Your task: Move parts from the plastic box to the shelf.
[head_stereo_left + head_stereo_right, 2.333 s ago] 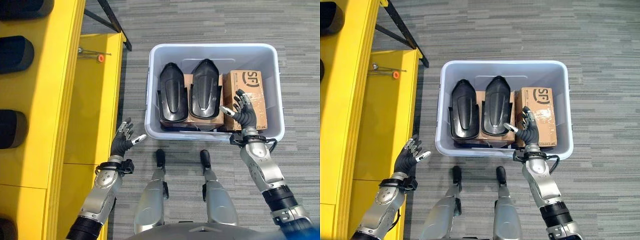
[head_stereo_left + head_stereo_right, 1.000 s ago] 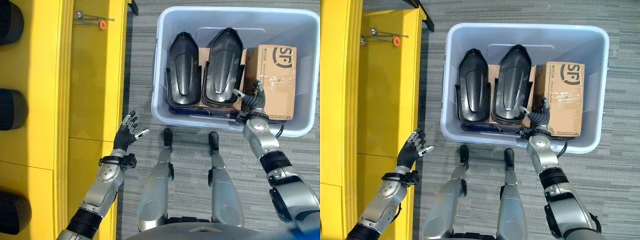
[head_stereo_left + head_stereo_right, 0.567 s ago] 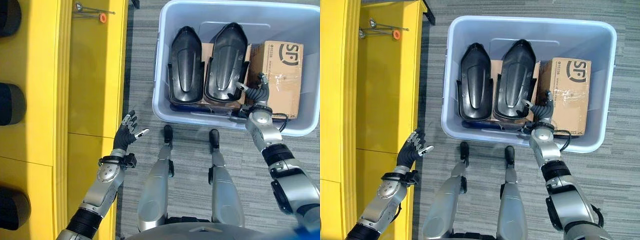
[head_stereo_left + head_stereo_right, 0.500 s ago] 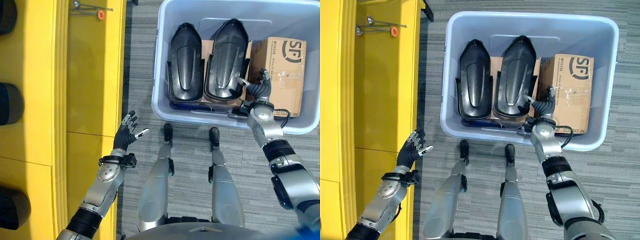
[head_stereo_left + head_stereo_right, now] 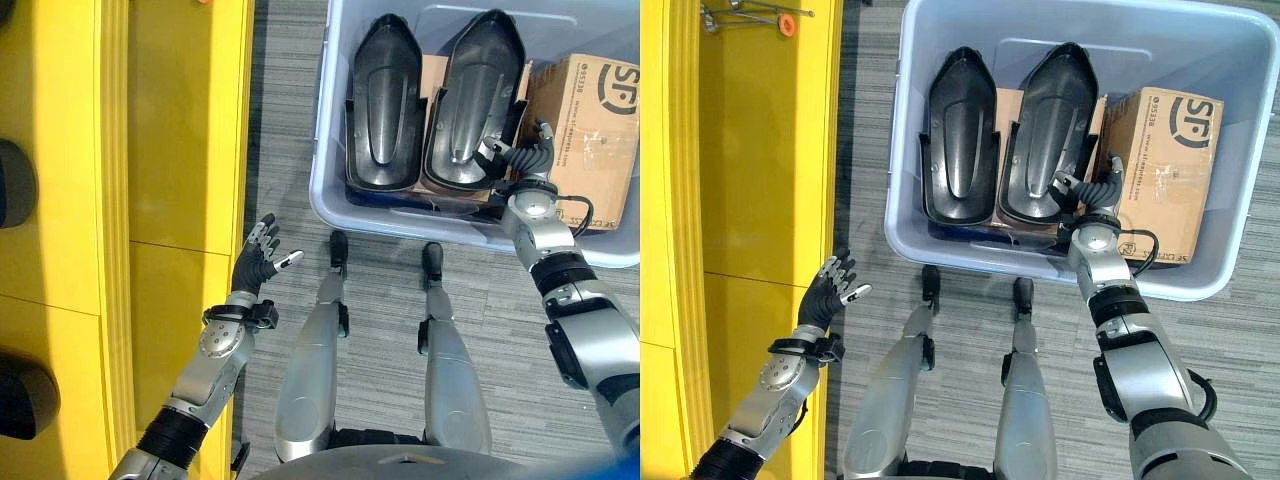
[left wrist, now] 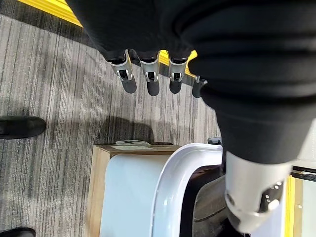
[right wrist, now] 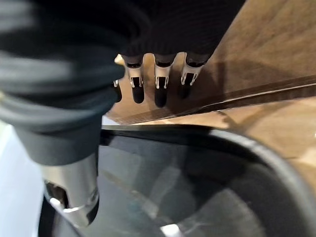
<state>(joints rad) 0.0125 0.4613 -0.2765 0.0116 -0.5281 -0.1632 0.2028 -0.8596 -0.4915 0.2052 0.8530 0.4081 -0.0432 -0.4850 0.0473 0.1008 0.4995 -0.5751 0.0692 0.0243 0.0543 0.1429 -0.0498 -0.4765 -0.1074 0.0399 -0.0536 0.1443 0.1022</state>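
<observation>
A pale blue plastic box (image 5: 902, 150) stands on the floor ahead of me. Two black moulded parts (image 5: 958, 135) (image 5: 1050, 130) lie side by side in it on brown card, next to a cardboard carton (image 5: 1160, 170). My right hand (image 5: 1095, 195) reaches over the box's near wall, between the right-hand black part (image 7: 207, 197) and the carton (image 7: 266, 74). Its fingers (image 7: 160, 86) are straight and hold nothing. My left hand (image 5: 258, 262) hangs open over the carpet beside the yellow shelf (image 5: 180, 150).
Black parts (image 5: 8, 170) (image 5: 25, 400) lie on the shelf's far left. A thin metal tool with an orange tip (image 5: 788, 25) rests at the shelf's far end. Grey carpet (image 5: 280, 130) runs between shelf and box. The box's rim (image 6: 168, 187) appears past my left fingers (image 6: 148, 81).
The camera has shifted, so the box sits higher and nearer. My right hand has reached deeper into the box, up against the right black part. The left hand has moved down.
</observation>
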